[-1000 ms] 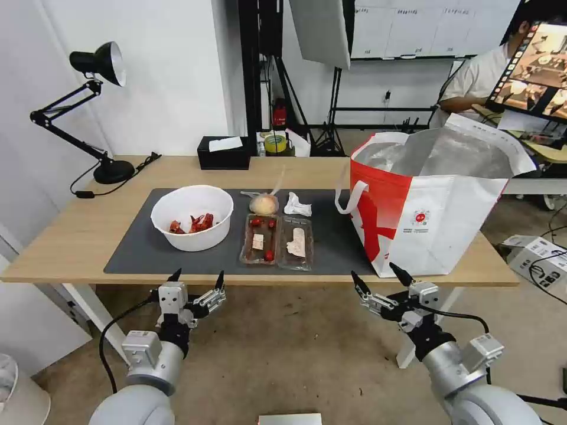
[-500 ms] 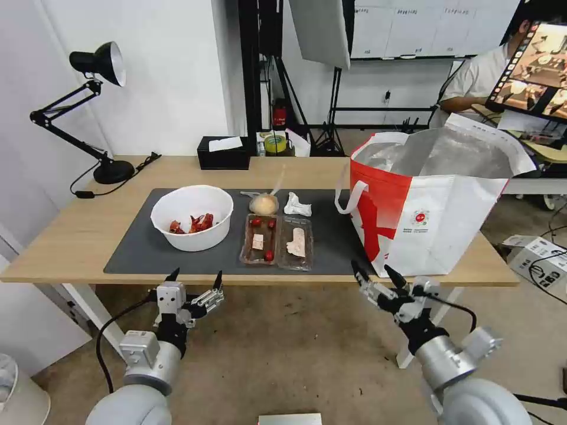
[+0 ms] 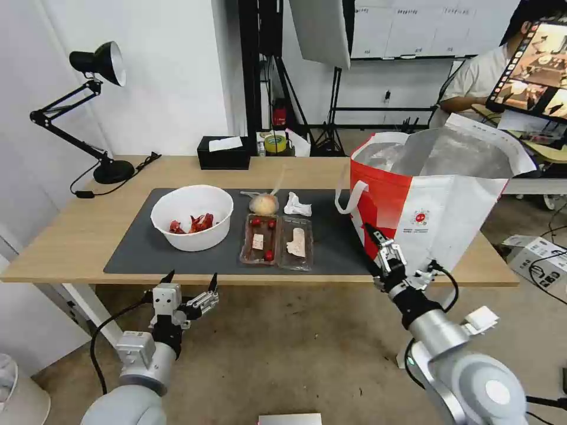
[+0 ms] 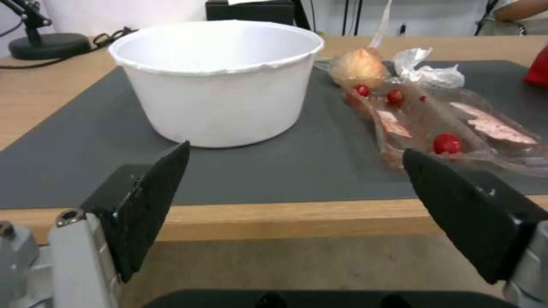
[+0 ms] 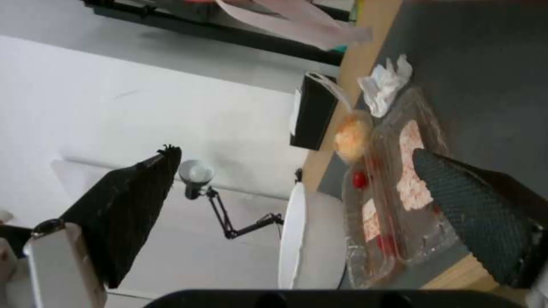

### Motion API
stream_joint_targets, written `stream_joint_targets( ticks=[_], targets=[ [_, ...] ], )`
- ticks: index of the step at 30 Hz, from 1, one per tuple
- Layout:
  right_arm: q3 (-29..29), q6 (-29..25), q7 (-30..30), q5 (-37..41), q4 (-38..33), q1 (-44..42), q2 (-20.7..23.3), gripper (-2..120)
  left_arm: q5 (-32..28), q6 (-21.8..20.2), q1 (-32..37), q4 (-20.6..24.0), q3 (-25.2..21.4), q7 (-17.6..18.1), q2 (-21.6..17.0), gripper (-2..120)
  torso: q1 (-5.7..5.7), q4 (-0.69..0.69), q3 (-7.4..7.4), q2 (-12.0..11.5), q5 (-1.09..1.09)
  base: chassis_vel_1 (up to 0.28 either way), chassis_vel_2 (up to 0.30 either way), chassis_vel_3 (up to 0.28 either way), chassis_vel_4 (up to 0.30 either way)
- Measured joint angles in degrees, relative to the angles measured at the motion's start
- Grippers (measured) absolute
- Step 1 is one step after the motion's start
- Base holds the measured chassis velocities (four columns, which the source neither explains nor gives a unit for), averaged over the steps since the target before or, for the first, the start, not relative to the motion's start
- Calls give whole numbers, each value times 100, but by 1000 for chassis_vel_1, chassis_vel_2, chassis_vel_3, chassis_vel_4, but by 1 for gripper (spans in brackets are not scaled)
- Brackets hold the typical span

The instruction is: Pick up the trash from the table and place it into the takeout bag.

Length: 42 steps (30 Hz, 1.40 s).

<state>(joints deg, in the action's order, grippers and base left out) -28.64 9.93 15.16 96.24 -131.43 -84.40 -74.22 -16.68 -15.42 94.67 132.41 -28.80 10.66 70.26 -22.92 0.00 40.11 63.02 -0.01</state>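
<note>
Up front, the light-wood table (image 3: 295,171) carries a dark grey mat (image 3: 136,248) holding the white bowl (image 3: 192,217), clamshell tray (image 3: 276,239), bagged bun (image 3: 263,204) and crumpled tissue (image 3: 296,205). Beside them stands the takeout bag (image 3: 431,206), mouth open. A desk lamp (image 3: 97,65) and black tissue box (image 3: 223,153) sit at the back. Left gripper (image 3: 189,283) is held level in front of the table edge, jaws apart; right gripper (image 3: 373,251) is at the bag's near corner, jaws apart.

Right gripper (image 5: 297,201) wide open, two black fingers (image 5: 123,214) apart. Between them: clear tray (image 5: 400,192) with red bits, bun (image 5: 349,137), white tissue (image 5: 385,84), bowl (image 5: 292,239), all on dark mat (image 5: 491,77).
</note>
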Motion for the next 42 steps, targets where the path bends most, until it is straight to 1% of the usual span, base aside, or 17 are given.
stream_joint_targets(
  ticks=[1, 8, 10, 11, 16, 19, 20, 22, 24, 26, 31, 33, 42],
  targets=[
    [102, -42, 106, -3, 43, 57, -55, 100, -5, -1, 3, -14, -20, 1, -8, 100, 0, 0, 0, 0, 0, 0, 0, 0, 0],
    [202, -89, 232, -17, 73, 107, -104, 100, -7, -2, 5, -27, -36, 2, -14, 100, 0, 0, 0, 0, 0, 0, 0, 0, 0],
    [325, -137, 332, -54, 100, 148, -158, 100, -8, -3, 8, -43, -46, 5, -17, 100, 0, 0, 0, 0, 0, 0, 0, 0, 0],
    [488, -207, 433, -123, 131, 186, -255, 100, -9, -3, 21, -67, -66, 8, -27, 100, 0, 0, 0, 0, 0, 0, 0, 0, 0],
    [751, -303, 562, -253, 234, 253, -452, 100, -9, -2, 40, -106, -110, 13, -60, 100, 0, 0, 0, 0, 0, 0, 0, 0, 0],
    [990, -398, 780, -362, 509, 456, -682, 100, -16, 1, 63, -129, -170, 18, -91, 100, 0, 0, 0, 0, 0, 0, 0, 0, 0],
    [990, -398, 780, -362, 509, 456, -682, 100, -16, 1, 63, -129, -170, 18, -91, 100, 0, 0, 0, 0, 0, 0, 0, 0, 0],
    [1167, -430, 883, -428, 737, 653, -893, 100, -14, 21, 109, -187, -203, 127, -94, 100, 0, 0, 0, 0, 0, 0, 0, 0, 0],
    [1192, -434, 897, -438, 768, 675, -921, 100, -13, 23, 116, -194, -209, 135, -94, 100, 0, 0, 0, 0, 0, 0, 0, 0, 0],
    [1412, -449, 989, -555, 1048, 807, -1127, 100, -14, 28, 145, -201, -265, 150, -91, 100, 0, 0, 0, 0, 0, 0, 0, 0, 0],
    [1550, -449, 1099, -649, 1266, 877, -1279, 100, -20, 35, 184, -194, -341, 135, -99, 100, 0, 0, 0, 0, 0, 0, 0, 0, 0],
    [1626, -450, 1150, -690, 1389, 931, -1366, 100, -29, 43, 210, -186, -397, 76, -119, 100, 0, 0, 0, 0, 0, 0, 0, 0, 0],
    [1823, -458, 1155, -801, 1579, 1071, -1527, 100, -106, 79, 251, -179, -505, 18, -157, 100, 0, 0, 0, 0, 0, 0, 0, 0, 0]
  ],
)
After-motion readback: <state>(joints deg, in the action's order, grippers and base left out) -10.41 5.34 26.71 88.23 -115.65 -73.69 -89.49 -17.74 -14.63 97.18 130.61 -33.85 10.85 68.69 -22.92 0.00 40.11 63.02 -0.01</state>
